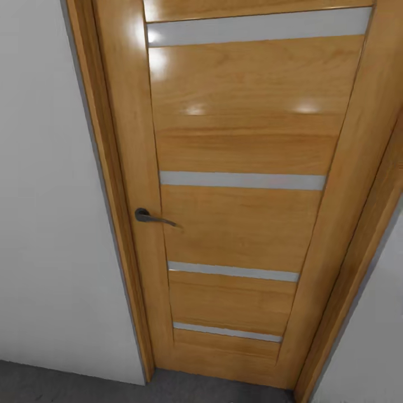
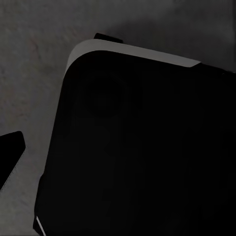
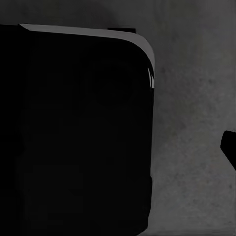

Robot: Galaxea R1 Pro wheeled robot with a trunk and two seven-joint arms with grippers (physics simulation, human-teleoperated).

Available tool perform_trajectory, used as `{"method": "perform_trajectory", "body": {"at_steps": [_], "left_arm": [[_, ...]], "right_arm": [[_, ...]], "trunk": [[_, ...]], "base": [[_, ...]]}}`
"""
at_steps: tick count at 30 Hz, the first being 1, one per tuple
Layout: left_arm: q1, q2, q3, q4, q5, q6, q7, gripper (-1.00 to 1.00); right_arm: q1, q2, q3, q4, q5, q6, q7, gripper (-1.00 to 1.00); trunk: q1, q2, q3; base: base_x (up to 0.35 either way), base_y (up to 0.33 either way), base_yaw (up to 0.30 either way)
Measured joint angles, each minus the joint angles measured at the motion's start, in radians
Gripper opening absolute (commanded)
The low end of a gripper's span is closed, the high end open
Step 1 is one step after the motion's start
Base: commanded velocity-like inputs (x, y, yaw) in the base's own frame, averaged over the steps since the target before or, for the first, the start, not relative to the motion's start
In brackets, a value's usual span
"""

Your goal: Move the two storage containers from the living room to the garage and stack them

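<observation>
Fingertips of the left gripper (image 2: 11,156) and right gripper (image 3: 229,147) show as dark slivers, openness impossible to tell, above the dark grey speckled concrete floor (image 3: 196,118) beside a black rounded body (image 2: 137,147). Head view shows a closed glossy honey-wood door (image 1: 240,224), grey lever handle (image 1: 151,217), white walls (image 1: 50,196).

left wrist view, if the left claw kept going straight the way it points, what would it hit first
Most likely the robot's own black base, which lies across most of that line; beyond it is the grey speckled floor. Depth is unclear, so this is a guess.
</observation>
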Motion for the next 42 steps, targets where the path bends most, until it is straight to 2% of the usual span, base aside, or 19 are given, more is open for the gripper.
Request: {"method": "perform_trajectory", "body": {"at_steps": [13, 26, 34, 42], "left_arm": [[0.000, 0.000, 0.001, 0.000, 0.001, 0.000, 0.002, 1.00], [0.000, 0.000, 0.001, 0.000, 0.002, -0.001, 0.004, 1.00], [0.000, 0.000, 0.001, 0.000, 0.002, -0.001, 0.004, 1.00], [0.000, 0.000, 0.001, 0.000, 0.002, -0.002, 0.006, 1.00]], "right_arm": [[0.000, 0.000, 0.000, 0.000, 0.001, 0.001, 0.000, 1.00], [0.000, 0.000, 0.005, 0.000, -0.001, 0.009, 0.001, 1.00], [0.000, -0.001, 0.004, 0.000, 0.000, 0.007, -0.001, 1.00], [0.000, 0.000, 0.004, 0.000, 0.000, 0.007, 0.000, 1.00]], "trunk": [[0.000, 0.000, 0.000], [0.000, 0.000, 0.000], [0.000, 0.000, 0.000], [0.000, 0.000, 0.000]], "base": [[0.000, 0.000, -0.265], [0.000, 0.005, -0.010], [0.000, 0.206, 0.000], [0.000, 0.045, 0.000]]}}
